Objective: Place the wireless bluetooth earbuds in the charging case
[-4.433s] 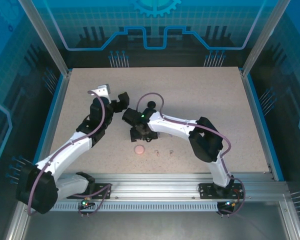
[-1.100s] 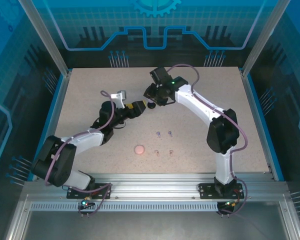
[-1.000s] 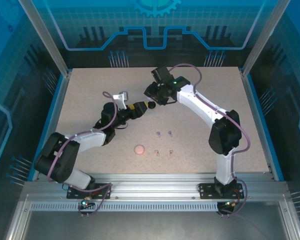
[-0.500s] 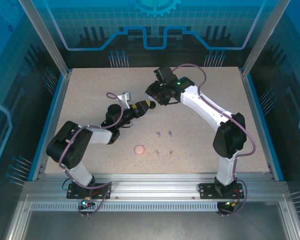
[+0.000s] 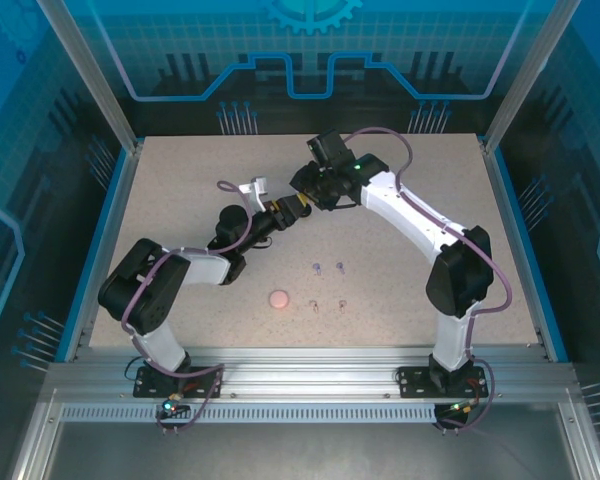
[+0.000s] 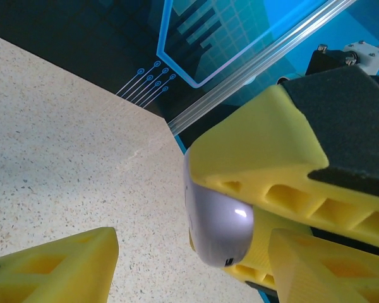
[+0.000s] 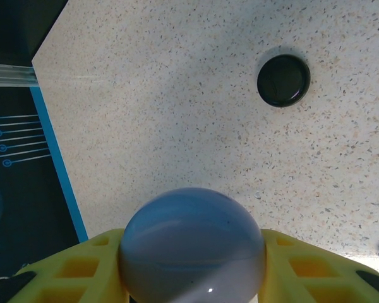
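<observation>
Two end effectors meet above the far middle of the surface (image 5: 180, 170) in the top view: my left end effector (image 5: 288, 208) and my right end effector (image 5: 310, 194), tips almost together. The lavender earbuds (image 5: 318, 267) lie loose on the surface nearer my bases, well apart from both end effectors, with the pinkish-beige earbuds (image 5: 314, 304) just nearer again.

From the left wrist, the lavender case (image 6: 218, 221) sits clamped by my right end effector. My own left fingers (image 6: 57, 265) stand parted, one with clear space to the case (so no grip yet). I judge I should centre the shell between both pads before squeezing, or it may twist out.

From the right wrist, my right end effector grips that round case across its width, and a black case (image 7: 283, 80) rests on the surface beyond. I should hold this side steady.
</observation>
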Controlling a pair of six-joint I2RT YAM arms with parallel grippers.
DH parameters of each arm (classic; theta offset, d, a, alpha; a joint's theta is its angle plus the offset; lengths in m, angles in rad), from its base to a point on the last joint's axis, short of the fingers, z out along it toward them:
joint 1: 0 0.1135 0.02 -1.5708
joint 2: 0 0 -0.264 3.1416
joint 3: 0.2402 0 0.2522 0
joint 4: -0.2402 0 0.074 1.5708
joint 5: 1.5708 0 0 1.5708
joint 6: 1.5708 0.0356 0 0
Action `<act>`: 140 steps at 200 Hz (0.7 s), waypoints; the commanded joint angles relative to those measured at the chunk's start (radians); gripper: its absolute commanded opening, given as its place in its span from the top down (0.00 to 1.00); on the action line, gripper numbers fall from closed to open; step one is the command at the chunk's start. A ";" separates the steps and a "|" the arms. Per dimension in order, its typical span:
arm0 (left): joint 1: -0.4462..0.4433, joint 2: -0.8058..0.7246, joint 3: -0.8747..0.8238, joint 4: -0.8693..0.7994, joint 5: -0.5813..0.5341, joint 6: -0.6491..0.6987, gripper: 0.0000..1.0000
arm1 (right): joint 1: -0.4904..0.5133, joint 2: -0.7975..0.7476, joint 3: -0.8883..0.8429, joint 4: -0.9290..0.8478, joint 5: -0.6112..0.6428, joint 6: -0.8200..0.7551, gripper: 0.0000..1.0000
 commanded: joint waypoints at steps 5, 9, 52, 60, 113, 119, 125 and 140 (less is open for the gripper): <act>-0.004 0.009 0.032 0.051 -0.022 0.009 0.38 | 0.020 -0.027 -0.003 0.013 -0.014 0.010 0.65; -0.005 0.010 0.033 0.052 -0.022 0.009 0.39 | 0.020 -0.027 -0.004 0.013 -0.014 0.009 0.65; -0.005 0.035 0.040 0.085 -0.031 -0.002 0.51 | 0.025 -0.026 0.002 0.018 -0.018 0.013 0.65; -0.004 0.039 0.040 0.092 -0.032 -0.004 0.53 | 0.024 -0.026 0.002 0.018 -0.018 0.012 0.65; -0.006 0.063 0.047 0.130 -0.049 -0.014 0.55 | 0.026 -0.036 -0.013 0.027 -0.024 0.018 0.65; -0.006 0.066 0.049 0.131 -0.048 -0.015 0.56 | 0.025 -0.036 -0.014 0.027 -0.025 0.018 0.65; -0.006 0.068 0.050 0.136 -0.050 -0.016 0.57 | 0.026 -0.035 -0.015 0.028 -0.026 0.019 0.65; -0.006 0.074 0.055 0.142 -0.052 -0.018 0.60 | 0.026 -0.039 -0.018 0.028 -0.026 0.019 0.65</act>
